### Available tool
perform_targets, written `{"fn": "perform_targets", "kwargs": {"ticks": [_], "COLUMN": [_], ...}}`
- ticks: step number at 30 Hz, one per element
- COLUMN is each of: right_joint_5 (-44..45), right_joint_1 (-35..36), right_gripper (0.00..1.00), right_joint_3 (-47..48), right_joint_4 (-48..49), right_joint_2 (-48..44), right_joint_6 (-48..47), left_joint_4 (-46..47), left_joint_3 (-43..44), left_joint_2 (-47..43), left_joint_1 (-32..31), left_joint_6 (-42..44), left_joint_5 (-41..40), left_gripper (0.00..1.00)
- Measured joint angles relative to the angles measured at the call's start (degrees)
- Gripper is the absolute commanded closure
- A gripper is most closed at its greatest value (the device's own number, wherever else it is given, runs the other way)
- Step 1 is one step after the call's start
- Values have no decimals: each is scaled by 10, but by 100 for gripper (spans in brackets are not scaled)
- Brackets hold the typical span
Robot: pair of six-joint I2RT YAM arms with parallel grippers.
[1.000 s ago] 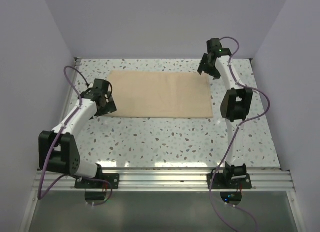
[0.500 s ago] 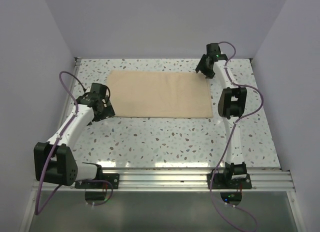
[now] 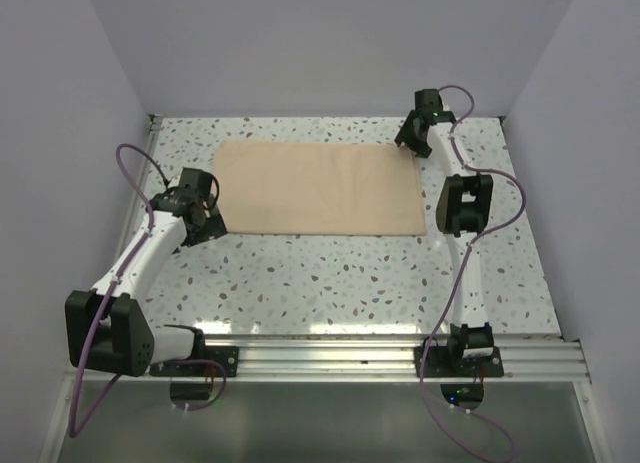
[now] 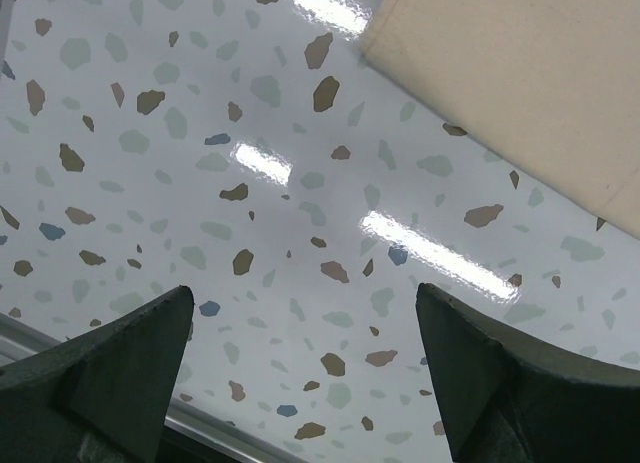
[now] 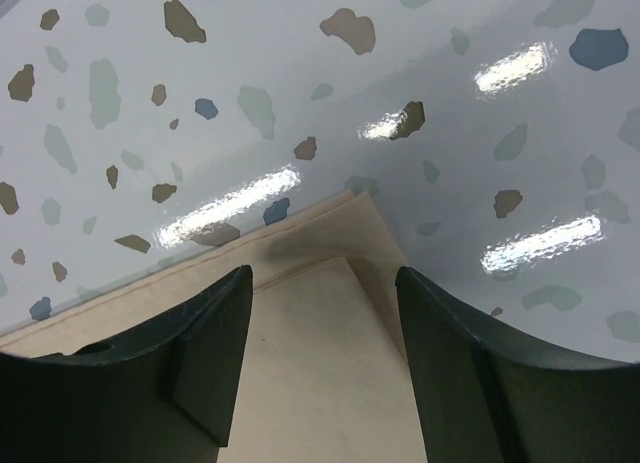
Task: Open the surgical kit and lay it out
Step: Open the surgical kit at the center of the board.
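A tan rectangular cloth wrap (image 3: 320,188) lies flat and folded on the white speckled bench (image 3: 330,283), toward its 12 o'clock side. The left gripper (image 4: 302,293) hangs over bare bench just beside the wrap's 8 o'clock corner, jaws wide apart and empty. The right gripper (image 5: 322,273) sits low at the 2 o'clock corner, jaws apart astride the layered cloth tip, not clamped.

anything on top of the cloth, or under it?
Nothing sits on the cloth; its top is bare. The right wrist view shows stacked folded layers at one corner. Whatever lies inside or beneath is covered; only the table shows around it.
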Motion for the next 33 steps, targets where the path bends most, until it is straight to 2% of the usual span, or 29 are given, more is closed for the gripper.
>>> {"fn": "perform_targets", "kwargs": {"ticks": [13,22,25,31,32,33], "right_joint_5": [3,3,5,13,16,20], "right_joint_1": [-3,10,15,17,17,16], "right_gripper": [45,46,50,80,91,98], "right_joint_3": [0,-3,-4,-15,-18,-22], "right_joint_4": [4,5,5,9,9,9], "right_joint_2": [0,0,0,-2,-2,-4], "right_joint_6": [1,0,-1,-6,-7,-10], "left_joint_4": [-3,-4,-4,-7,-7,-7], "left_joint_3": [-3,-14,-19,-23,-23,-24], "left_joint_2": [0,-2,-6,-24,-28,-30], "left_joint_1": [0,0,0,0,0,0], "left_joint_6": [-2,-2,-2,-2,-2,-2], "left_joint_5": [-3,-3,-3,-4,-4,-4], "left_gripper": [4,3,4,4,4,4]}}
